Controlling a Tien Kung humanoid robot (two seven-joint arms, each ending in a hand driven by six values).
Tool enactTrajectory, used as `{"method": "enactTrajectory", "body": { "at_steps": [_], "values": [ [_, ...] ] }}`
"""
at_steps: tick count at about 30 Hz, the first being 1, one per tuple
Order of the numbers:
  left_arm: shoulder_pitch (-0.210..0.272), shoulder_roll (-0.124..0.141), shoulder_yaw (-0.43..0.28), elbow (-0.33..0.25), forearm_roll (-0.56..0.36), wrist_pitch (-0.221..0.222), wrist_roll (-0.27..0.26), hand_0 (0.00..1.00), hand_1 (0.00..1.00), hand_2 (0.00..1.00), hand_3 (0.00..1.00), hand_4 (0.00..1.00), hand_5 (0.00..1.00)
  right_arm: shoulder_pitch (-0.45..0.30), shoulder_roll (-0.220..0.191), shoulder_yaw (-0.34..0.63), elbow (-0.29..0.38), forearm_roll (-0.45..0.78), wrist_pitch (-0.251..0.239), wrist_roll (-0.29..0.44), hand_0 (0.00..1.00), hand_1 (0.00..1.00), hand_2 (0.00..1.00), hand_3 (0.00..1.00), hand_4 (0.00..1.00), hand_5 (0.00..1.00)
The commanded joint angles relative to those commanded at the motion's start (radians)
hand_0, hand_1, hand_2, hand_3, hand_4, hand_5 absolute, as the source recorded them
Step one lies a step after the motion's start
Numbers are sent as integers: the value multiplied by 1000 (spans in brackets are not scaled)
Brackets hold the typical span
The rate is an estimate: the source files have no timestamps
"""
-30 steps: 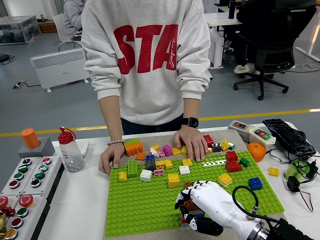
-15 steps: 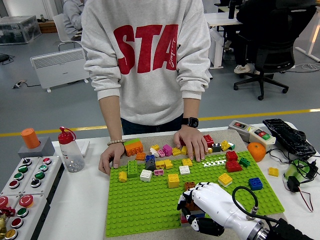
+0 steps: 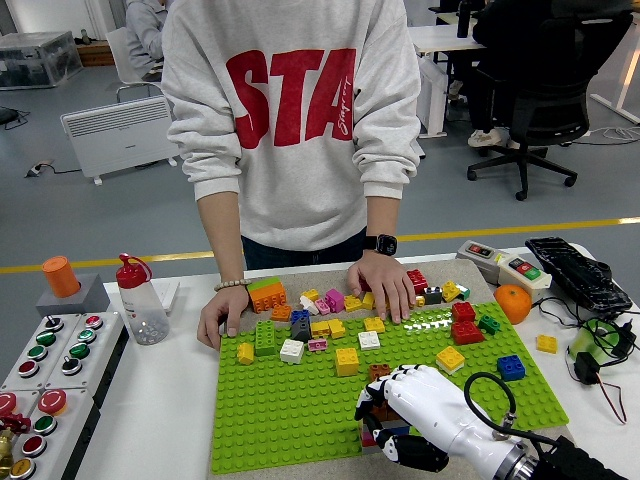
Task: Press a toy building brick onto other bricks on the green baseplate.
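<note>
1. Down at the near right of the green baseplate (image 3: 290, 410), the robot's right hand (image 3: 405, 395) lies with its white fingers (image 3: 378, 385) curled over a small brown brick (image 3: 379, 408), clamped on it from above.
2. That brick sits on the baseplate near its front edge, with a dark blue and red piece just below it; whether it rests on other bricks is hidden by the hand.
3. Only the right arm shows, coming in from the lower right corner with a black cable looped over its wrist.
4. Across the desk (image 3: 160, 400), a person in a grey sweatshirt stands at the far side with both hands down: one hand (image 3: 222, 315) rests flat at the baseplate's far left corner, the other hand (image 3: 382, 285) lies on a heap of loose bricks (image 3: 335, 300) along the far edge.
5. Scattered on the baseplate are a yellow brick (image 3: 347, 361), a white brick (image 3: 292, 350), a green brick (image 3: 265, 338), a red brick (image 3: 465, 326) and a blue brick (image 3: 511, 367).
6. Off to the left stand a clear bottle (image 3: 143, 303) with a red cap and a box of buttons (image 3: 45, 375); an orange (image 3: 513, 302) lies to the right.
</note>
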Motion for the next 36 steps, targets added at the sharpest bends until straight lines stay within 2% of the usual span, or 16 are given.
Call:
{"method": "enactTrajectory", "body": {
  "at_steps": [21, 36],
  "values": [
    [-3, 0, 1, 0, -2, 0, 0, 658, 682, 701, 576, 294, 998, 0, 0, -4, 0, 0, 6, -4, 629, 550, 537, 512, 354, 180],
    [-2, 0, 2, 0, -2, 0, 1, 658, 682, 701, 577, 295, 998, 11, 20, 4, -12, -6, -34, 6, 644, 568, 552, 519, 353, 179]
  ]
}}
